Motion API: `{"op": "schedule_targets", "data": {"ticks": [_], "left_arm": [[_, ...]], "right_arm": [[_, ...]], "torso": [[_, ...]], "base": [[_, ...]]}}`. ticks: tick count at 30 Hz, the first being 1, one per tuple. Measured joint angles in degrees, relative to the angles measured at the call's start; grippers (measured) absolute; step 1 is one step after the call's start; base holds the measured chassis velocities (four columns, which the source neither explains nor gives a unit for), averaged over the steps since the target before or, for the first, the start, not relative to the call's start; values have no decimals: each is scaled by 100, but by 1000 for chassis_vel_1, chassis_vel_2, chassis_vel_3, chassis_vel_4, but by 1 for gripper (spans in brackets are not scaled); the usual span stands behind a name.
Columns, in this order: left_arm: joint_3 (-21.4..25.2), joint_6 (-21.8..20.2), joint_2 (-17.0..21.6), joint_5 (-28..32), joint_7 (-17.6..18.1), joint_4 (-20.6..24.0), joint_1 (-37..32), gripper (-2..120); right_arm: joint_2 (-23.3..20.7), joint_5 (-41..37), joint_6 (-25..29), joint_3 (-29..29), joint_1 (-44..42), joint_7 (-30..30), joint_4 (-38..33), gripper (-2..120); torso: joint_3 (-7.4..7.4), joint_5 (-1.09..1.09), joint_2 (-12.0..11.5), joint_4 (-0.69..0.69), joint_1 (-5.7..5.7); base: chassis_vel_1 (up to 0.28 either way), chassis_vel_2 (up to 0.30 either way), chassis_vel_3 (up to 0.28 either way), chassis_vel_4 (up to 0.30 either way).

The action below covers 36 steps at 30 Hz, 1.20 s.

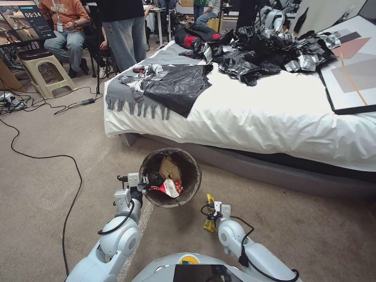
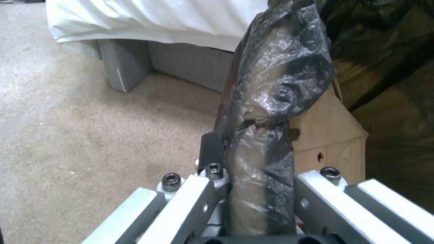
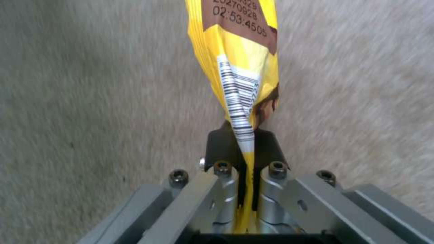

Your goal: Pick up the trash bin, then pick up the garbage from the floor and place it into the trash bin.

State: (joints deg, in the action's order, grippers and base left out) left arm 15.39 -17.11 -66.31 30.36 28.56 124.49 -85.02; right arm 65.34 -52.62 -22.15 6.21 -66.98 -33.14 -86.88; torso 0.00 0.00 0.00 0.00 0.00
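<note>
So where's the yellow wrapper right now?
The yellow wrapper is pinched in the right gripper, over the carpet just right of the bin, as the head view shows.

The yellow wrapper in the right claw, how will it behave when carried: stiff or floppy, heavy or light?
The yellow wrapper is probably floppy: it folds and creases where the right claw pinches it. It looks light, being thin, flat film with no visible bulge. The glossy surface may be slippery, so it might slide out if the grip loosens.

open carpet left, bed blocking ahead
</note>
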Motion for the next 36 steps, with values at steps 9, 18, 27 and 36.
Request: {"op": "schedule_targets", "data": {"ticks": [9, 18, 27, 36], "left_arm": [[-66, -3, 0, 2, 3, -14, 8, 3], [-97, -41, 32, 28, 6, -27, -5, 3], [-117, -178, 121, 149, 21, -91, 33, 3], [-154, -253, 139, 210, 39, -123, 84, 3]], "right_arm": [[-221, 49, 130, -211, -149, -240, -687, 0], [-478, 833, 729, -815, -136, -539, -2009, 0], [-818, 1940, 1680, -1402, -39, 423, -3492, 0], [-1050, 2069, 2279, -1257, 148, 1543, -3945, 0]], "torso": [[0, 1, 0, -1, 0], [0, 0, 0, 0, 0], [0, -1, 0, -1, 0], [0, 0, 0, 0, 0]], "base": [[0, 0, 0, 0], [0, 0, 0, 0], [0, 0, 0, 0], [0, 0, 0, 0]]}}
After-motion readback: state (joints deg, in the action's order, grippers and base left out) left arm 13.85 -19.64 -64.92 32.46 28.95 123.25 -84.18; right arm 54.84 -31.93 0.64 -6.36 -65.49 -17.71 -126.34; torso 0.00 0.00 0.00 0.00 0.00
